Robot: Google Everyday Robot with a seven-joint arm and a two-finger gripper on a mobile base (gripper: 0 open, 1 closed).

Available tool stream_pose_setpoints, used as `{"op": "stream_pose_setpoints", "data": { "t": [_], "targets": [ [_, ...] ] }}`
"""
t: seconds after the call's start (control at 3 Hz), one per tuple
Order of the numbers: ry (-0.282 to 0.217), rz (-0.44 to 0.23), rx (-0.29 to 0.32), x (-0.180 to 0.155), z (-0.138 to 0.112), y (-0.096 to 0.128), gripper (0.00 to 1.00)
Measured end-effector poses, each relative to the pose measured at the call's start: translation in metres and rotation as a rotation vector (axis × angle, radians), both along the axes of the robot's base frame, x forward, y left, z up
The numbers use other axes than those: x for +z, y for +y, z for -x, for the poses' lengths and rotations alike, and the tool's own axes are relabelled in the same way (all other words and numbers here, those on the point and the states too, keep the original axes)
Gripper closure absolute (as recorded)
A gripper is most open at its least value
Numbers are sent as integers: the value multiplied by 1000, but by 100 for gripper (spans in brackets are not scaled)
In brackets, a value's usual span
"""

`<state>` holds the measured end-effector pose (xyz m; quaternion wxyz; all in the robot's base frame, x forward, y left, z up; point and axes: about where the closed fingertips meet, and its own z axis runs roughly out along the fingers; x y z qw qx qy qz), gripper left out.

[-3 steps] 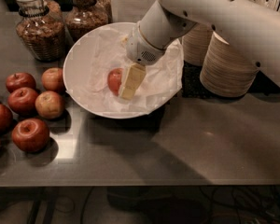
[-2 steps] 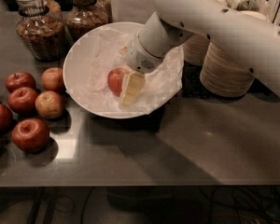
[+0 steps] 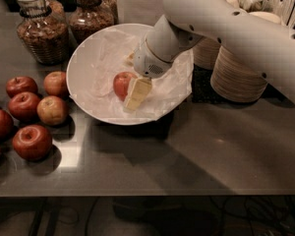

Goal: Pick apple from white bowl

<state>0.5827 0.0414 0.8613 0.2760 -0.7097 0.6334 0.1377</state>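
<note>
Apple, small, round, orange-red, lying on crumpled paper in white bowl, tool touching it; gripping or not, cannot tell

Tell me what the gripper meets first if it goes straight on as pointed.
Likely the orange-red apple, between the open fingers; the crumpled white paper lining the wide white bowl is beneath it.

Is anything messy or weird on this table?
Nothing is spilled or broken. One odd bit: a single apple sits alone in the white bowl on crumpled paper, while the other apples lie loose on the table. The gripper is right beside that apple, inside the bowl.
</note>
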Motion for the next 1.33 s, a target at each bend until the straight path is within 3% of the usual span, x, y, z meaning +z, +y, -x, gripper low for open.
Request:
{"op": "stream_pose_setpoints", "data": {
  "t": [1.0, 1.33],
  "targets": [
    [0, 0, 0, 0, 0, 0, 89],
    [0, 0, 0, 0, 0, 0, 100]
  ]
}}
